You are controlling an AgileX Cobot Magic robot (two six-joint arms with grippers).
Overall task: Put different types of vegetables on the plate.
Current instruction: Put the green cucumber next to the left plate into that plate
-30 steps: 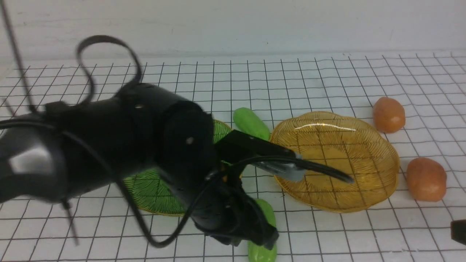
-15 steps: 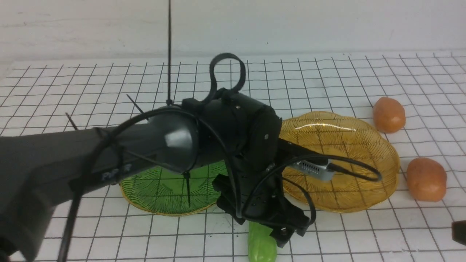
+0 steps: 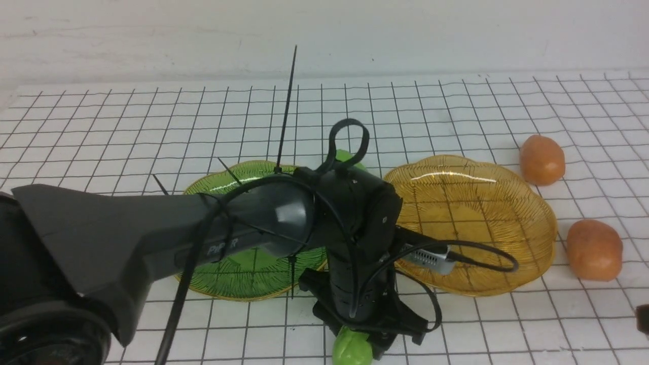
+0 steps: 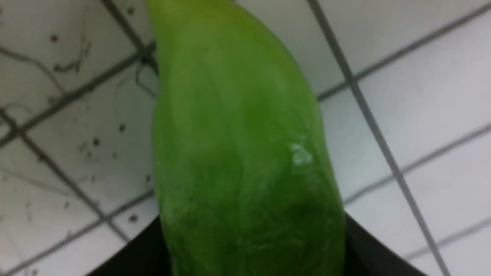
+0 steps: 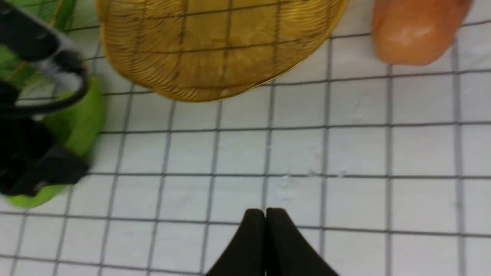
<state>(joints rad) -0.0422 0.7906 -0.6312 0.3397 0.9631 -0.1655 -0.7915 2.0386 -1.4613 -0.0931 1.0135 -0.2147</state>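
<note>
The amber plate (image 3: 466, 274) and the green plate (image 3: 223, 276) are the largest pieces on the gridded worktop (image 3: 487, 339). The rounded orange-brown lump (image 3: 594, 250) sits right of the amber plate; the smaller-looking orange-brown lump (image 3: 542, 160) lies near its far right rim. The smooth, glossy bright-green cucumber (image 4: 241, 145), long and tapering, is between the left pincer's (image 3: 367, 337) jaws, pinched on both sides, in front of the plates. The right pincer (image 5: 265, 218) is pressed together, well apart from that cucumber. The far green piece (image 3: 350, 158) is mostly hidden behind the left arm (image 3: 243, 223).
</note>
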